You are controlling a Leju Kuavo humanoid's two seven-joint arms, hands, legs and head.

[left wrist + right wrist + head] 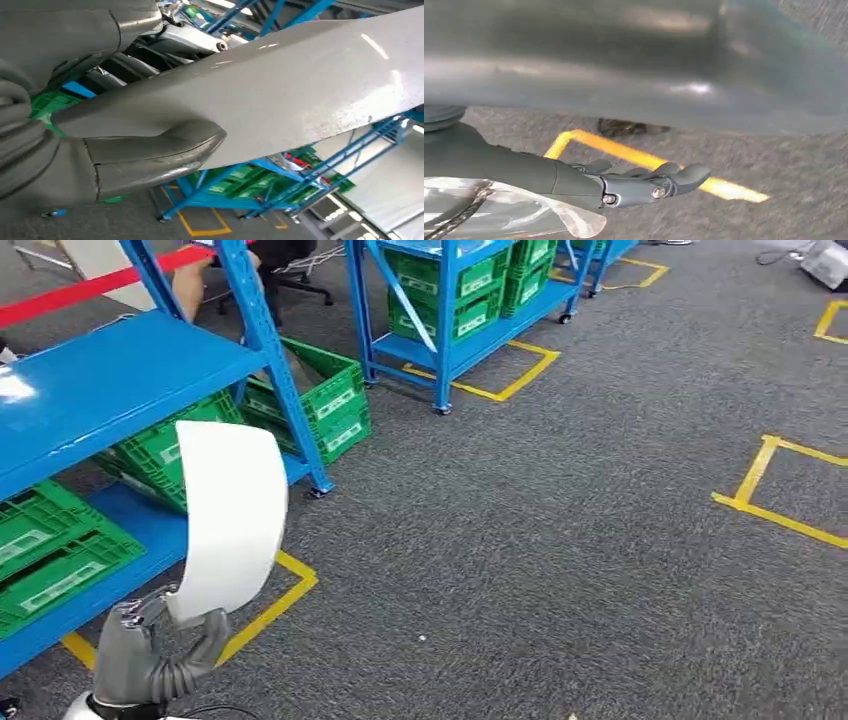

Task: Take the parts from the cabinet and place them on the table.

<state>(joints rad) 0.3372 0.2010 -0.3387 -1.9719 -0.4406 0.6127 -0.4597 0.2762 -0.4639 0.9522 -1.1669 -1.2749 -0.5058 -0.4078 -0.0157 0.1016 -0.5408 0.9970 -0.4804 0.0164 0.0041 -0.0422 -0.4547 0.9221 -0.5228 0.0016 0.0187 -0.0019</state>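
While seemingly gripped, part (232, 515) above left robot hand (150, 650)

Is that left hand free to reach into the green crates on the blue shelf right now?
Probably not. The left hand already grips a curved white part, so it has nothing free to grasp with, though the green crates on the blue shelf sit close beside it.

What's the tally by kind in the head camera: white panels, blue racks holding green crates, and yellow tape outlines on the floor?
White curved panel, gripped by the left hand: 1
Blue metal racks holding green plastic crates: 3
Yellow tape floor outlines: 5
Total: 9
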